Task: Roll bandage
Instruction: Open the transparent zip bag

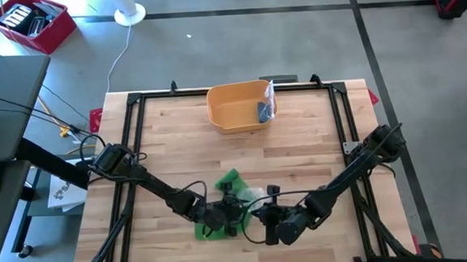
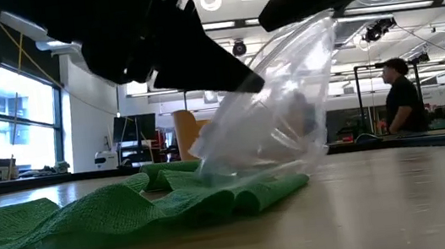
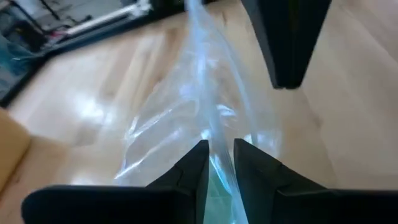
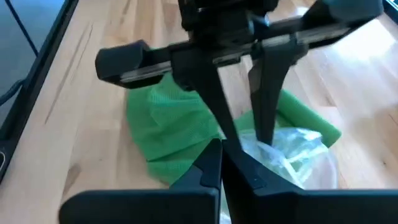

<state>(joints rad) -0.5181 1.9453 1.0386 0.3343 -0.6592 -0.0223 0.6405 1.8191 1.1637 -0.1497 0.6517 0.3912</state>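
Green bandage [image 2: 123, 211] lies unrolled on the desk [image 1: 300, 155], beneath a clear plastic bag [image 2: 277, 118]. The left gripper [image 3: 217, 163] is closing and the right gripper [image 4: 222, 163] is clenched on that bag; it should be drawn clear gently. An orange bin [image 1: 236, 106] holds a small packet [image 1: 266, 105].

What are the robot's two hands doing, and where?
Only the right holds the clear plastic bag: left hand is closing on it and right hand pinches its edge above the green bandage.
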